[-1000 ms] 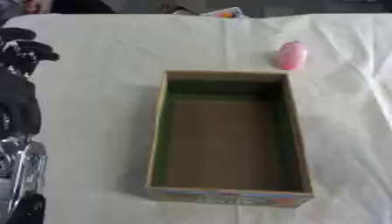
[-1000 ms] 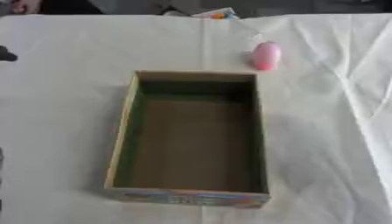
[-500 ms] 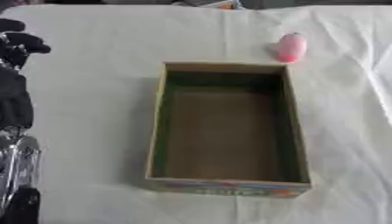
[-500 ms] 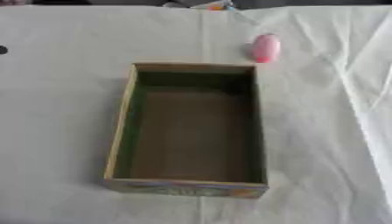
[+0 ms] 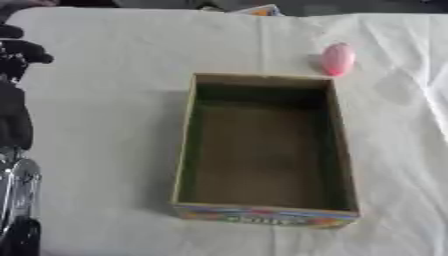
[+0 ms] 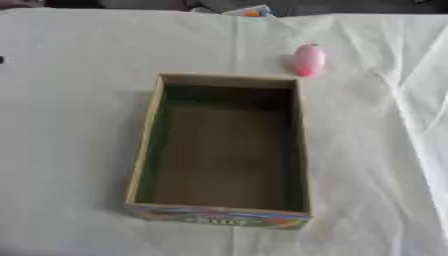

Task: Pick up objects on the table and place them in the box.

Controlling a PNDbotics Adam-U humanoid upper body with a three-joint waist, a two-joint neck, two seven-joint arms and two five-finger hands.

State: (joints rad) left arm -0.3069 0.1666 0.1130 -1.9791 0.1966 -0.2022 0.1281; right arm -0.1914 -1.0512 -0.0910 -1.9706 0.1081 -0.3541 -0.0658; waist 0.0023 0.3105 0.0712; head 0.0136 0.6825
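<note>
A pink, rounded oblong object (image 5: pixel 338 59) lies on the white tablecloth (image 5: pixel 105 100) just beyond the far right corner of the box (image 5: pixel 185 150), close to it but apart. The box is an open cardboard one, long side running near to far, its inside brown and holding nothing, with a colourful printed band along its near outer wall. It sits near the middle of the table.

At the far edge, past the cloth, part of a flat item with orange and blue print (image 5: pixel 258 10) shows; what it is cannot be made out.

The robot's left hand (image 5: pixel 17 55) shows at the left edge of the left eye view, black, well apart from the box and the pink object. Whether its fingers are apart or together cannot be told. Below it the arm's silver and black parts (image 5: pixel 17 195) run down the left edge.
</note>
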